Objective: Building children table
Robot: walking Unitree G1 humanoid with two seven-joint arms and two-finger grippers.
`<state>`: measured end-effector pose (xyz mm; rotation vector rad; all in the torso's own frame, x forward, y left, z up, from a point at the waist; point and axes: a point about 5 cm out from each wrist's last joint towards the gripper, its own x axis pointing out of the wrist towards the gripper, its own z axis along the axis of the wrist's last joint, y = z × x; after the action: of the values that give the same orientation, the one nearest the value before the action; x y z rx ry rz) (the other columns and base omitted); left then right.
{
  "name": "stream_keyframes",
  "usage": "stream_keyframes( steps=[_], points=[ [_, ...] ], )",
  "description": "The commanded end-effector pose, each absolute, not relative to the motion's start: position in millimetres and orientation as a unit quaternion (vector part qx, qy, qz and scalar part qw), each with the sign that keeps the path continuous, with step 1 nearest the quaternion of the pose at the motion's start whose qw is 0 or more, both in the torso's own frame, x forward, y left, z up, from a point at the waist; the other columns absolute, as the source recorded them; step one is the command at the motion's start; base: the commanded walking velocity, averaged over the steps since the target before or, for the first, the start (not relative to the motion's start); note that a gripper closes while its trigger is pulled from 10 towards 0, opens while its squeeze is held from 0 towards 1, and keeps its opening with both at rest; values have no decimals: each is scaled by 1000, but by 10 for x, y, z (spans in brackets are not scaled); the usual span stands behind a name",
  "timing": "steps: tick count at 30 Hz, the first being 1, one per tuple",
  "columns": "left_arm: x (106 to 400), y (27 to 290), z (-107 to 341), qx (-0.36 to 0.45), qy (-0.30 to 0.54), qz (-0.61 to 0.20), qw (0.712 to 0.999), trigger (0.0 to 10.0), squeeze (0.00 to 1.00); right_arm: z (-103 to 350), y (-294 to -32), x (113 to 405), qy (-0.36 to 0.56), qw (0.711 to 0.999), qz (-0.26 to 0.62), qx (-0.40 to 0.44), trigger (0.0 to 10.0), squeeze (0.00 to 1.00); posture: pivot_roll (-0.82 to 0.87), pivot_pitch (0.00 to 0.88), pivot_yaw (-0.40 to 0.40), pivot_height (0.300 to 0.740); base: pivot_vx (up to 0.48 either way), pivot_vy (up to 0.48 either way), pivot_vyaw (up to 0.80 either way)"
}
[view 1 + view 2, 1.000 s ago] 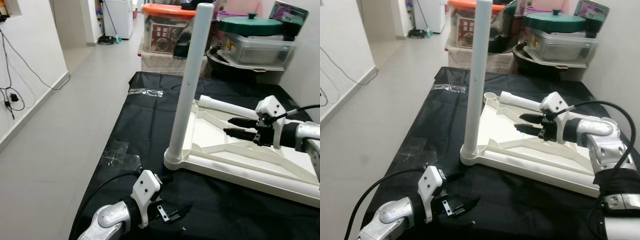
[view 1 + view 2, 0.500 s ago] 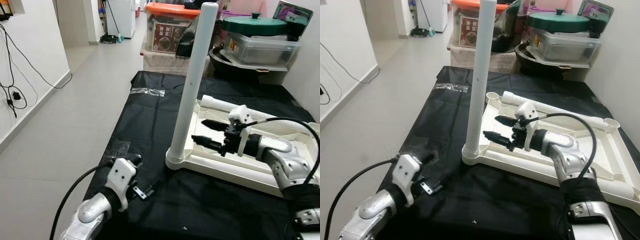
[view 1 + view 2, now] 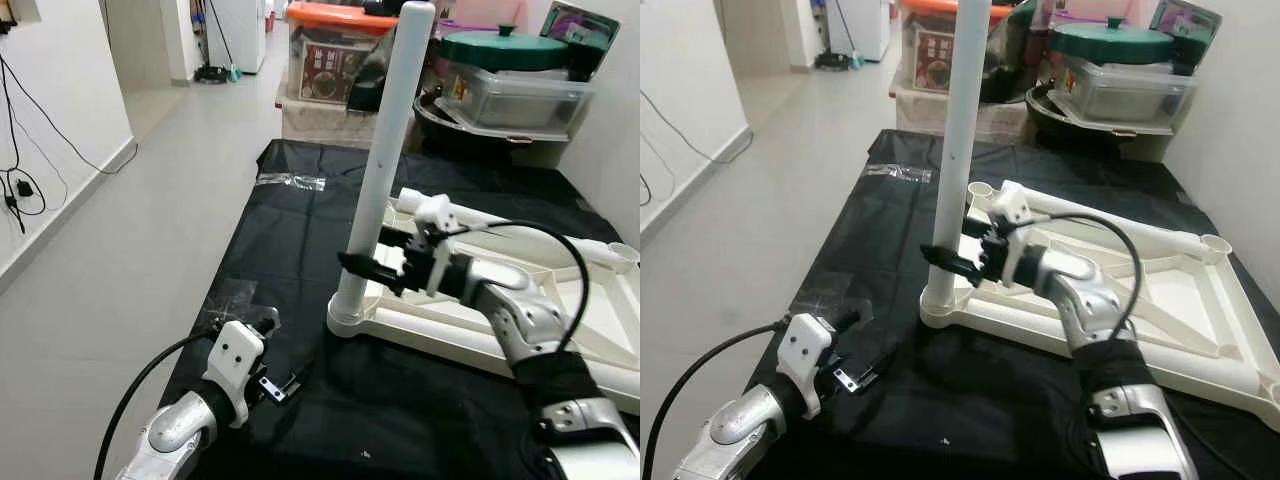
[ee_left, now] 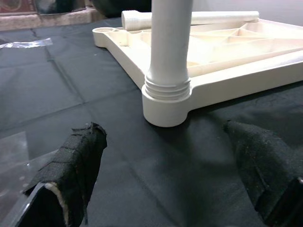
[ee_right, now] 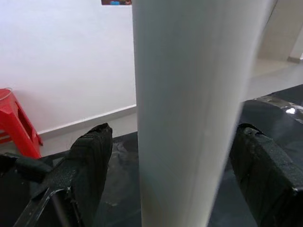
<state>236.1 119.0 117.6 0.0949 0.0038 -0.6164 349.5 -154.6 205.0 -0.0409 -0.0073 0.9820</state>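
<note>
Leg-seating step: right gripper [image 5: 175, 156] spread around upright table leg [image 3: 385, 160], leg between its fingers, seated in corner socket of upturned tabletop [image 3: 600, 330]; left gripper [image 4: 175, 175] spread, idle, socket ahead; next likely clamp and twist.

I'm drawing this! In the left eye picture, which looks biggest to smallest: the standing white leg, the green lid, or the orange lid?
1. Standing white leg, biggest by far.
2. Green lid.
3. Orange lid.
</note>
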Motion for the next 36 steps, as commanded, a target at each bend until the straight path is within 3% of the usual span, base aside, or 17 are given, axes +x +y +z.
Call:
stream_keyframes(
  steps=[1, 6, 7, 8, 17, 21, 32, 33, 36],
  points=[
    [2351, 1170, 1156, 48, 6, -308, 950, 10000, 0, 2017, -1525, 3521, 2, 886, 463, -21, 10000, 0, 213, 0, -115, 740, 0, 0, 0],
    [2347, 1151, 1158, 47, 5, -310, 950, 10000, 0, 2025, -1426, 3546, -3, 883, 470, -7, 10000, 0, 216, 0, -120, 740, 0, 0, 0],
    [2350, 1144, 1159, 47, 4, -311, 949, 10000, 0, 2026, -1388, 3510, -5, 872, 489, 3, 0, 0, 217, 0, -122, 740, 0, 0, 0],
    [2354, 1138, 1161, 47, 3, -311, 949, 10000, 0, 2028, -1353, 3465, -8, 860, 510, 13, 0, 0, 217, 0, -122, 740, 0, 0, 0],
    [2372, 1125, 1168, 47, 0, -312, 949, 10000, 0, 1986, -1433, 3330, 7, 840, 542, 34, 0, 0, 211, 0, -119, 740, 0, 0, 0],
    [2399, 1091, 1175, 47, -3, -316, 948, 10000, 0, 1917, -1593, 3122, 26, 827, 561, 38, 0, 0, 201, 0, -109, 740, 0, 0, 0],
    [2432, 1044, 1160, 45, -4, -327, 944, 10000, 0, 1766, -1823, 2756, 48, 854, 517, 22, 0, 0, 179, 0, -90, 740, 0, 0, 0],
    [2436, 1034, 1154, 44, -3, -330, 943, 10000, 0, 1743, -1828, 2728, 49, 859, 509, 24, 10000, 0, 166, 0, -79, 740, 0, 0, 0],
    [2443, 998, 1140, 44, -2, -339, 940, 10000, 0, 1719, -1783, 2705, 47, 864, 500, 25, 10000, 0, 159, 0, -69, 740, 0, 0, 0]
  ],
)
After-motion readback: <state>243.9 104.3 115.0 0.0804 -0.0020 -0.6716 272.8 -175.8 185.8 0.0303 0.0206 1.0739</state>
